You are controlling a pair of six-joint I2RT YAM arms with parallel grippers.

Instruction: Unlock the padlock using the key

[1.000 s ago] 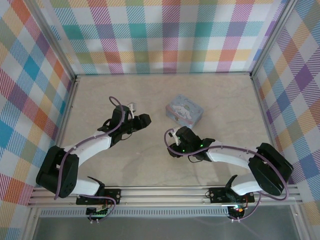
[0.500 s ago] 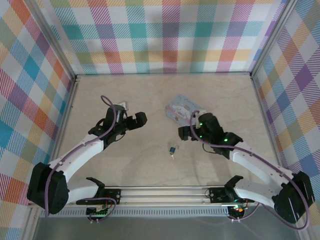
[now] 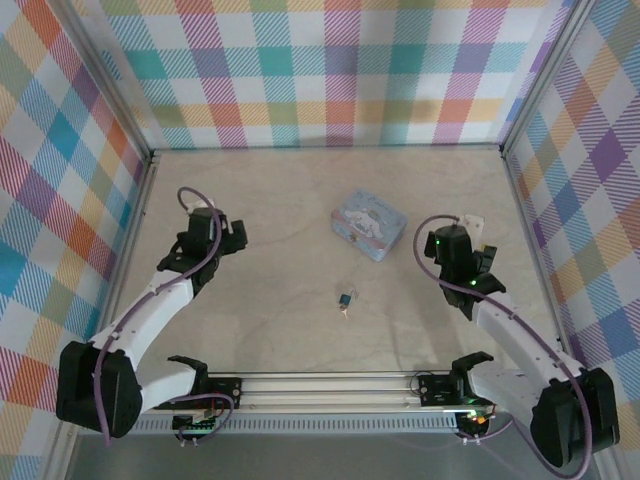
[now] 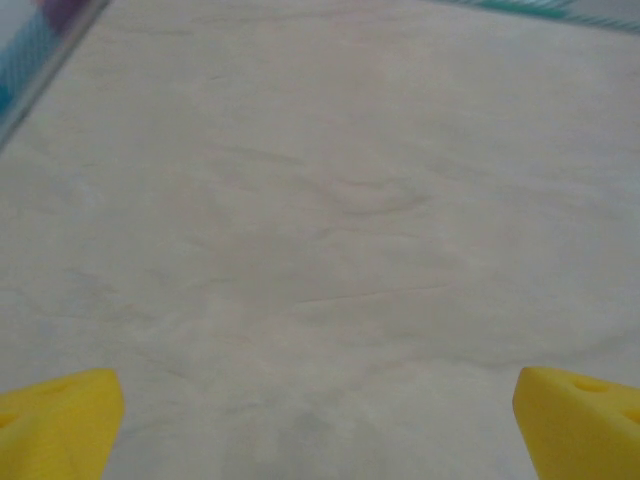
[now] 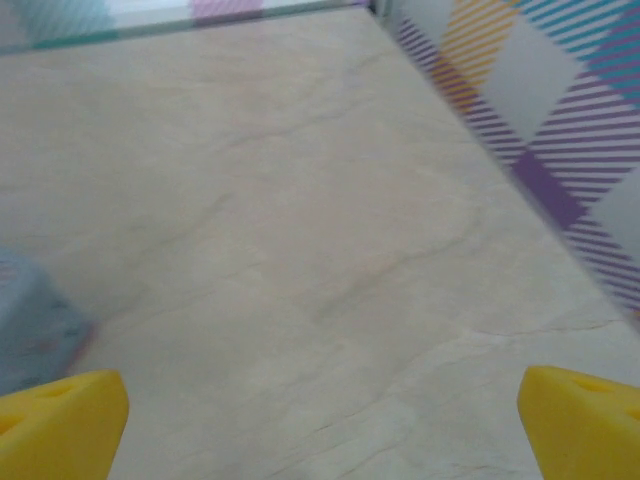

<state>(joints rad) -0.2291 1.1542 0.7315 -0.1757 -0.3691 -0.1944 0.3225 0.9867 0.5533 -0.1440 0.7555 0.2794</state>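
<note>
Near edge: metal rail (image 3: 330,383) with both arm bases bolted on. The left arm runs up the left side, the right arm up the right side

Table (image 3: 270,335): pale, marbled surface

Padlock (image 3: 347,297): lies on the table about midway between the two arms, closer to the rail than the tin is. Teal body. Too small to tell if the shackle is open or closed

Key (image 3: 343,312): yellowish fleck just on the near side of the padlock. Cannot tell if it is touching or only beside it, or if it sits in the keyhole

Left gripper (image 4: 320,425): jaws wide apart, holding nothing. Yellow pads (image 4: 55,420) show at the two bottom corners of its wrist view, with table surface between them. From above it sits at mid-depth on the left, well apart from the padlock

Right gripper (image 5: 320,425): jaws also wide apart, nothing held, table surface between the pads. A blurred pale blue corner of the tin shows at the left edge of its wrist view, and a striped wall runs down the right. From above it sits at mid-depth on the right, near the right wall and well apart from the padlock

Tin (image 3: 369,224): pale blue, cartoon print, rectangular. Rests flat and askew on the table, beyond the padlock and apart from it, nearer the right arm than the left

Far: plaid walls (image 3: 330,80) close the table on three sides
</note>
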